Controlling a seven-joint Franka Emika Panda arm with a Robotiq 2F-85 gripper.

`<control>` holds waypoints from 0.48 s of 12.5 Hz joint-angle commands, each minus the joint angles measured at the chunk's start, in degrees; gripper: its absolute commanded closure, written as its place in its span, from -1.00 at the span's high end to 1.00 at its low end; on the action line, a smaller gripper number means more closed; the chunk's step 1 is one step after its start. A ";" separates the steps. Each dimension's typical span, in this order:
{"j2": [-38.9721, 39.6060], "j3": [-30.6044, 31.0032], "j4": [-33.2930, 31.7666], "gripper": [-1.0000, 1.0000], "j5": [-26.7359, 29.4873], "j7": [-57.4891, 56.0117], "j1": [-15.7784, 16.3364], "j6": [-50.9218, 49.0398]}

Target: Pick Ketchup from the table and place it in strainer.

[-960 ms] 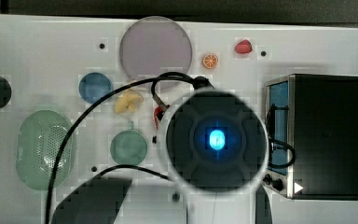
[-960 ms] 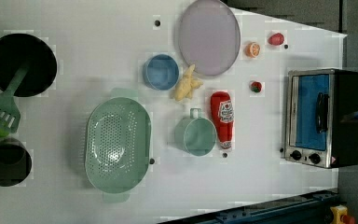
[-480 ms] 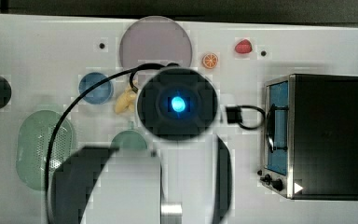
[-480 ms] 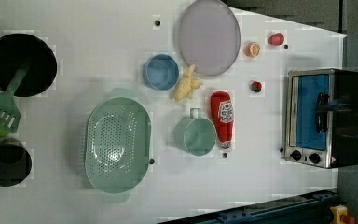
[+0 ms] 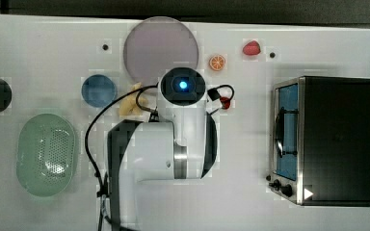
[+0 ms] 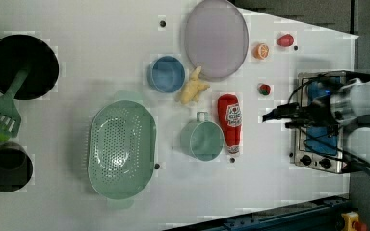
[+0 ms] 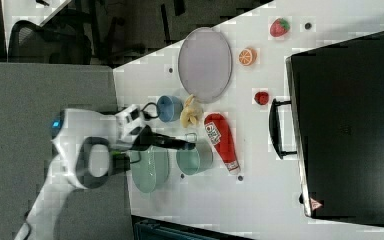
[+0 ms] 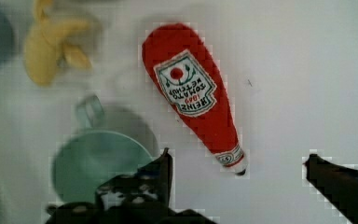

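Wrist view: gripper [image 8: 237,172] spread wide, nothing between its two dark fingers [image 8: 161,170]; the ketchup [image 8: 193,95] lies flat on the white surface [image 8: 307,70], label up, its white cap end just short of the gap between the fingertips, no contact. A mint-green cup with a handle [image 8: 98,161] sits just beside the bottle's narrow half, partly behind one finger; a yellow toy [image 8: 51,44] lies near the bottle's broad end. Left view: ketchup [image 6: 230,122] lies lengthwise beside the cup [image 6: 202,139], close but whether touching cannot be told; strainer [image 6: 121,148] sits empty, on the far side of the cup from the bottle, toward the left view's left. Blue bowl [image 6: 166,74] and grey plate [image 6: 216,38] lie toward the left view's top; a toaster oven [image 6: 319,139] stands at the left view's right, with the arm [image 6: 361,101] in front of it. Right view: gripper [image 7: 182,145] reaches out from the white arm over the cup's rim, with the ketchup [image 7: 222,140] just to the right view's right of the fingertips. Top view: the arm covers the bottle; strainer [image 5: 46,154] at the top view's left, well apart from the arm's wrist.
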 commanded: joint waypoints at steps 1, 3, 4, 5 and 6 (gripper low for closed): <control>-0.47 -0.06 -2.17 1.00 0.24 -19.06 0.23 9.10; 1.91 0.05 -4.79 1.00 0.25 -23.38 0.34 14.14; 3.23 0.06 -5.82 1.00 0.24 -23.36 0.40 16.23; 4.71 0.06 -6.67 1.00 0.24 -23.37 0.43 18.74; 6.28 0.05 -7.39 1.00 0.24 -23.37 0.47 21.46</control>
